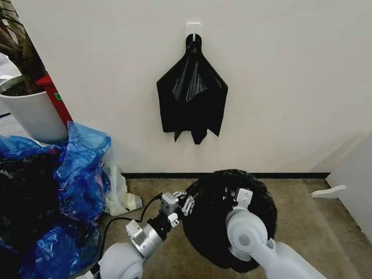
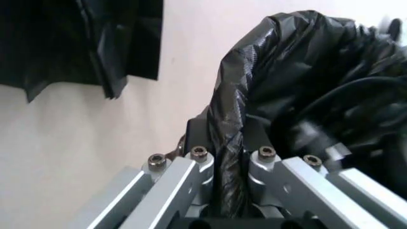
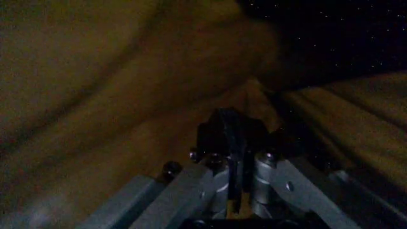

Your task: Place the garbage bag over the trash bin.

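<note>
Draping low and centre in the head view, the garbage bag, a rounded glossy black mass above the tan carpet, flanked by both arms. Looks thin, light, limp and slippery; likely to slide out of a loose pinch and tear under a hard tug, so best taken by a gathered fold at the mouth edge, not by a single taut sheet. Hiding any sign of the trash bin, which may sit beneath the plastic; cannot say.

Reaching in at the bag's left side, the left gripper; seen from its own wrist, pressed together on a twisted rope of black film running between the fingers. Reaching into the bag's upper middle, the right gripper; from its own wrist, fingers drawn close on a thin dark layer, amid dim folds.

Offering the layout: head view, with the smaller black bundle on a wall hook at upper centre, blue bags at left. Offering the actual grips: wrist views alone.
</note>
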### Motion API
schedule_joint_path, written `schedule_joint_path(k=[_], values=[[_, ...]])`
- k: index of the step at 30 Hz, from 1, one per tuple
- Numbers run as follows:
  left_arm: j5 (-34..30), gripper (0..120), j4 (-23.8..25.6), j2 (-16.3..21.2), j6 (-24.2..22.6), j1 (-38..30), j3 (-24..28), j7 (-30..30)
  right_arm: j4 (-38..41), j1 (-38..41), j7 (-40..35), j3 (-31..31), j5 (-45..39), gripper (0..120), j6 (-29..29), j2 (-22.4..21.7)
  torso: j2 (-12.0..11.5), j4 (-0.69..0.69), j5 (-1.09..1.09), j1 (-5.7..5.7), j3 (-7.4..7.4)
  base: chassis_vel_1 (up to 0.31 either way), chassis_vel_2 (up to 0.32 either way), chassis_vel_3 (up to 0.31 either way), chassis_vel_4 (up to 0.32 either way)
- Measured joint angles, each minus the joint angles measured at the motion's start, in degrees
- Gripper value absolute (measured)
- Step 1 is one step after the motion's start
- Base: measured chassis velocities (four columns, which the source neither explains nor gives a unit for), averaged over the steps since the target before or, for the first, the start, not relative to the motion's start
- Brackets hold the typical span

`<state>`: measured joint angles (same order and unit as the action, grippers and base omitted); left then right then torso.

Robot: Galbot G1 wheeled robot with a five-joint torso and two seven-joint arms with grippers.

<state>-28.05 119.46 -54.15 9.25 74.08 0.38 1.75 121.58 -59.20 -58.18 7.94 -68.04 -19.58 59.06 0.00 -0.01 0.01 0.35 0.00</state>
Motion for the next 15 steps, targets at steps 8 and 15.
schedule_joint_path(k=[8,15], values=[[1.56,4,-0.61,-0.79,-0.98,-0.39,0.23,-1.31,0.79,-0.2,-0.39,1.4,-0.23,0,-0.02,-0.3,0.0,0.0,0.0,0.0,0.0,0.0,0.0,0.0,0.0],[3.42,4,0.12,-1.0,-0.98,-0.24,0.38,-0.85,-1.51,0.53,-0.79,2.2,-0.23,0,-0.08,1.4,0.0,0.0,0.0,0.0,0.0,0.0,0.0,0.0,0.0]])
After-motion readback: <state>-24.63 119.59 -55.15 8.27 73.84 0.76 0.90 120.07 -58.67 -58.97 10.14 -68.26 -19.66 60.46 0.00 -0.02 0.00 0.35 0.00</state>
